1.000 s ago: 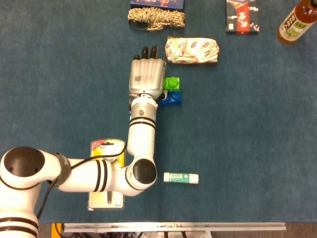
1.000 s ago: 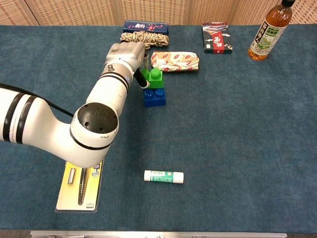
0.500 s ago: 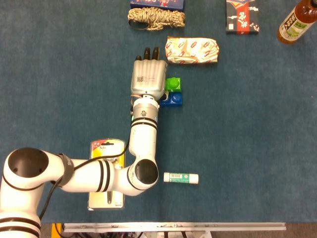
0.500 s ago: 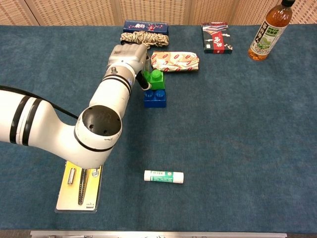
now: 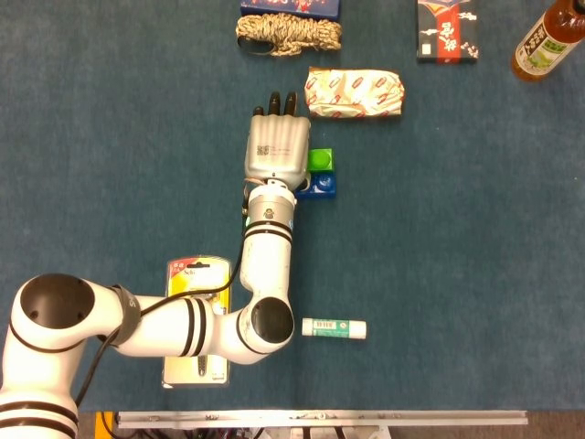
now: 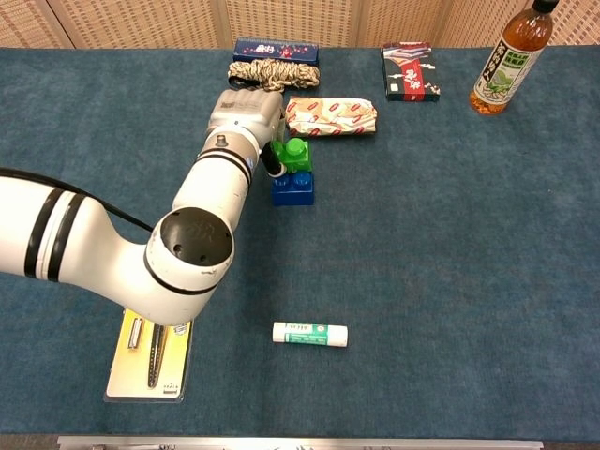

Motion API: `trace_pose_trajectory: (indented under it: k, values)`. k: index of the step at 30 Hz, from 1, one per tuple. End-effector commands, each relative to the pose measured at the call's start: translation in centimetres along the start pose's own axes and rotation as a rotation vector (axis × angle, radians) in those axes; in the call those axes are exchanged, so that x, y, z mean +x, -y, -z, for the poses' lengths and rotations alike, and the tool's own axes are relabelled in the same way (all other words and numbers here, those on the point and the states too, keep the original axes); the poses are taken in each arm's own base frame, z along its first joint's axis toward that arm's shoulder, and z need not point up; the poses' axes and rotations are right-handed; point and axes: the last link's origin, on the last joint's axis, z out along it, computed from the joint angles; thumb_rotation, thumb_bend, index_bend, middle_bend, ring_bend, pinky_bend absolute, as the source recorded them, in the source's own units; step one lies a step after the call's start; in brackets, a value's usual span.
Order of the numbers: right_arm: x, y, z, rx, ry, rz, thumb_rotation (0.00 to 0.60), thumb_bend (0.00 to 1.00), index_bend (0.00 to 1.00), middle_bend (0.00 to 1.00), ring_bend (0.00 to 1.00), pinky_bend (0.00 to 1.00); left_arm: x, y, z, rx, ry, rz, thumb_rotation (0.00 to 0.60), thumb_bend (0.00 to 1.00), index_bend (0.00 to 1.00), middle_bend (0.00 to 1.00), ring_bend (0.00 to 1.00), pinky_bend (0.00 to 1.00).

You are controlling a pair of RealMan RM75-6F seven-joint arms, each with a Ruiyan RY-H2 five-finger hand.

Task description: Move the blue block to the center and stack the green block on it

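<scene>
Left robot hand [image 5: 277,146] covers left side of small green plastic block [image 6: 297,155]; grip unclear. Green block sits atop blue plastic block [image 6: 293,187]. Open blue cloth right of stack.

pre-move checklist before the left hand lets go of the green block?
1. Green block on top of blue block: ok.
2. Green block sitting level and fully seated: cannot tell, the left hand hides its near side.
3. Left hand's fingers touch the green block: ok.
4. Blue block flat on the table: ok.
5. Wrapped packet apart from the stack: ok.
6. Right hand: not in view.
</scene>
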Motion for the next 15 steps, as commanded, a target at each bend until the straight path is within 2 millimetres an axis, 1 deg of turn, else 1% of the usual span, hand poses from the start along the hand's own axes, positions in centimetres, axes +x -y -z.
trace_pose_trajectory:
  k: [1, 12, 15]
  values:
    - [0.06, 0.01, -0.09, 0.000, 0.000, -0.002, 0.600, 0.23, 0.23, 0.17, 0.00, 0.10, -0.14, -0.09, 0.01, -0.002, 0.002, -0.008, 0.600, 0.30, 0.56, 0.12, 0.08, 0.21]
    - [-0.02, -0.02, -0.08, -0.001, 0.005, -0.002, 0.600, 0.23, 0.23, 0.17, 0.00, 0.10, -0.54, -0.47, 0.08, -0.010, 0.014, -0.024, 0.600, 0.29, 0.56, 0.12, 0.09, 0.21]
    - [0.02, -0.05, -0.07, -0.002, 0.004, -0.003, 0.600, 0.23, 0.23, 0.17, 0.00, 0.10, -0.50, -0.44, 0.13, -0.014, 0.013, -0.017, 0.600, 0.30, 0.53, 0.13, 0.09, 0.21]
